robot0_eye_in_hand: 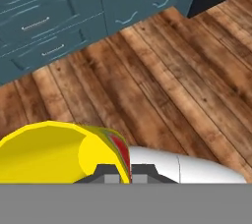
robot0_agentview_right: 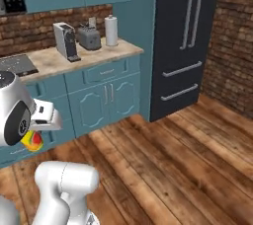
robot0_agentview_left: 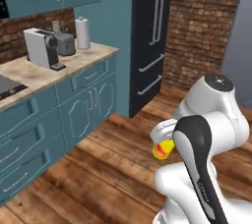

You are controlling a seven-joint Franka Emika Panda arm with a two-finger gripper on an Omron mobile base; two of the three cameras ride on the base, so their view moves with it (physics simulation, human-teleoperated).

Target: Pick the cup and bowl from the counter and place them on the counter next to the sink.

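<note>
Mid-carry with the small yellow, red-splotched cup (robot0_eye_in_hand: 54,152) clamped in the two-finger gripper (robot0_eye_in_hand: 120,171) at lower left of the hand view, over wooden floor; next, probably driving along the beige marbled counter (robot0_agentview_left: 34,78) at upper left toward the sink.

Yellow cup (robot0_eye_in_hand: 54,152) with red splotches, held at the fingers (robot0_eye_in_hand: 106,175), above wooden floor
</note>
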